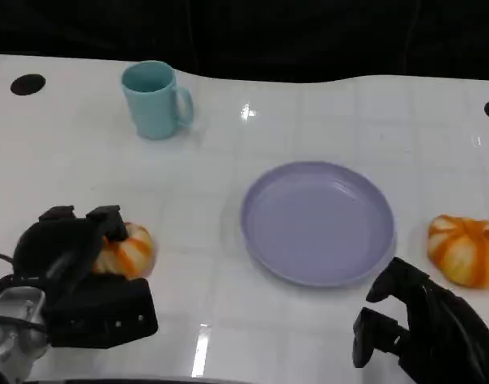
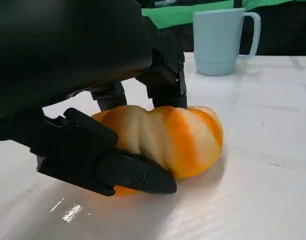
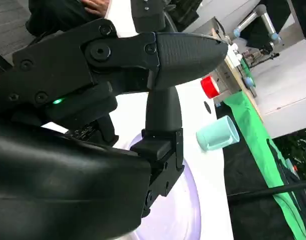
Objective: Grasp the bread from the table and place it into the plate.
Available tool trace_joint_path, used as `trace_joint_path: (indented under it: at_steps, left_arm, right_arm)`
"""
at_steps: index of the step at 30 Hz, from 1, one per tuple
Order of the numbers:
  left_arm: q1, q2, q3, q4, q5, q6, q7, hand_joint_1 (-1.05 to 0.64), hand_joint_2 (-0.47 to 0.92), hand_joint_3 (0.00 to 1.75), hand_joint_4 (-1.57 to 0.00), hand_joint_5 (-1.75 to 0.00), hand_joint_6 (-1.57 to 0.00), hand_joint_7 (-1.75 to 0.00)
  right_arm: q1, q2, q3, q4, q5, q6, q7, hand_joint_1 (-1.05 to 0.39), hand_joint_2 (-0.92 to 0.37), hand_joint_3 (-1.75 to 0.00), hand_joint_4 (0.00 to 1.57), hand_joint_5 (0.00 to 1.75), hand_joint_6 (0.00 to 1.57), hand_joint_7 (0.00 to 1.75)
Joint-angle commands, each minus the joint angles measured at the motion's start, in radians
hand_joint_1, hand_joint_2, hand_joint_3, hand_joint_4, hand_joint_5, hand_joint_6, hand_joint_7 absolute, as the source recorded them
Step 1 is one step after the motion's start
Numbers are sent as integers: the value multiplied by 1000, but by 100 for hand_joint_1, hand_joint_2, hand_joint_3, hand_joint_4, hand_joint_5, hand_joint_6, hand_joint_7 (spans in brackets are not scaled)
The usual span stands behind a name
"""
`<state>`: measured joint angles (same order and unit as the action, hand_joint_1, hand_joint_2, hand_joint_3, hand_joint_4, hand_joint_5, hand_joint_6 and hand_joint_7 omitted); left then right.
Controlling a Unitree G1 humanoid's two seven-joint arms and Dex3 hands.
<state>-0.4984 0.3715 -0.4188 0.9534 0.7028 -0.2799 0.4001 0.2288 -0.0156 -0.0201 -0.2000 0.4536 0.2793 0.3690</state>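
An orange-and-cream striped bread (image 1: 130, 250) lies on the white table at the left. My left hand (image 1: 68, 272) is wrapped around it. In the left wrist view the fingers (image 2: 165, 75) press on the top of the bread (image 2: 168, 137) and the thumb (image 2: 107, 165) hooks along its near side, with the bread still resting on the table. A lilac plate (image 1: 318, 220) stands in the middle, with nothing in it. My right hand (image 1: 424, 332) hovers near the front edge, right of the plate, fingers closed and holding nothing; its wrist view looks over the plate (image 3: 178, 215).
A second striped bread (image 1: 466, 250) lies at the right edge, beyond my right hand. A light-blue mug (image 1: 154, 100) stands at the back left. Black round holes (image 1: 27, 84) mark the table's far corners. A person sits beyond the table in the right wrist view.
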Motion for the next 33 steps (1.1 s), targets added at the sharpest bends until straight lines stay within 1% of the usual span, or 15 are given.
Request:
trace_joint_path:
  at_steps: [1, 3, 4, 7, 9, 13, 14, 18, 22, 23, 26, 28, 29, 30, 33]
  left_arm:
    - [5, 16, 7, -5, -14, -15, 3, -31, 92, 49, -78, -175, -56, -175]
    - [5, 19, 12, -15, -25, -27, -7, -29, 92, 55, -79, -175, -59, -175]
    - [6, 20, 14, -24, -29, -36, -2, -28, 89, 61, -80, -175, -60, -175]
    - [10, 16, 22, -42, -29, -55, 36, -27, 84, 68, -82, -175, -62, -175]
    - [13, 10, 32, -60, -34, -62, 57, -30, 81, 70, -82, -175, -61, -175]
    - [16, 6, 34, -110, -26, -38, 65, -32, 81, 65, -83, -175, -59, -175]
    - [16, 6, 33, -121, -24, -33, 61, -31, 82, 59, -83, -175, -58, -175]
    - [8, 1, 32, -159, -25, -31, 48, -28, 84, 48, -83, -175, -58, -175]
    - [-6, -13, 29, -181, -28, -23, 32, -25, 85, 47, -83, -175, -60, -175]
    - [-10, -18, 29, -183, -29, -25, 34, -23, 78, 65, -85, -175, -62, -175]
    - [-25, -33, 26, -188, -26, -27, 35, -20, 64, 91, -87, -175, -66, -175]
    - [-34, -41, 22, -193, -17, -18, 37, -19, 60, 94, -88, -175, -66, -175]
    - [-38, -44, 20, -192, -14, -19, 37, -18, 61, 85, -87, -175, -64, -175]
    - [-41, -46, 19, -192, -13, -21, 36, -18, 62, 81, -87, -175, -63, -175]
    - [-44, -48, 19, -189, -11, -24, 36, -18, 62, 77, -86, -175, -62, -175]
  right_arm:
    - [-1, -13, -9, 5, 4, -11, 10, -56, -92, -46, 75, 175, 46, 174]
    - [-2, -8, -13, 7, 10, -4, 7, -56, -92, -46, 75, 175, 46, 175]
    - [-1, -8, -11, 8, 5, -10, 6, -56, -92, -46, 76, 175, 46, 174]
    - [1, -9, -8, 3, -6, -15, 1, -55, -92, -46, 75, 175, 46, 175]
    - [1, -10, -8, -1, -8, -10, -4, -55, -92, -46, 75, 175, 46, 175]
    - [0, -12, -6, 1, -16, -12, -6, -56, -92, -45, 75, 175, 46, 175]
    - [0, -12, -6, -1, -17, -8, -10, -56, -92, -45, 74, 175, 45, 175]
    - [0, -11, -6, -3, -16, -7, -7, -55, -92, -45, 74, 175, 45, 175]
    - [0, -10, -7, 0, -12, -7, -4, -55, -92, -44, 74, 175, 45, 175]
    - [0, -11, -7, 0, -11, -6, -2, -55, -92, -45, 73, 175, 45, 174]
    - [-2, -8, -8, -1, 0, 7, -2, -56, -92, -45, 74, 175, 45, 174]
    - [-3, -6, -9, 2, 4, 5, 2, -55, -92, -44, 74, 175, 45, 174]
    - [-4, -8, -8, 5, 2, -2, 6, -56, -92, -44, 75, 175, 45, 174]
    - [-5, -9, -7, 8, -1, -7, 8, -56, -92, -44, 75, 175, 46, 174]
    - [-5, -9, -7, 10, -4, -11, 11, -56, -92, -44, 75, 175, 46, 174]
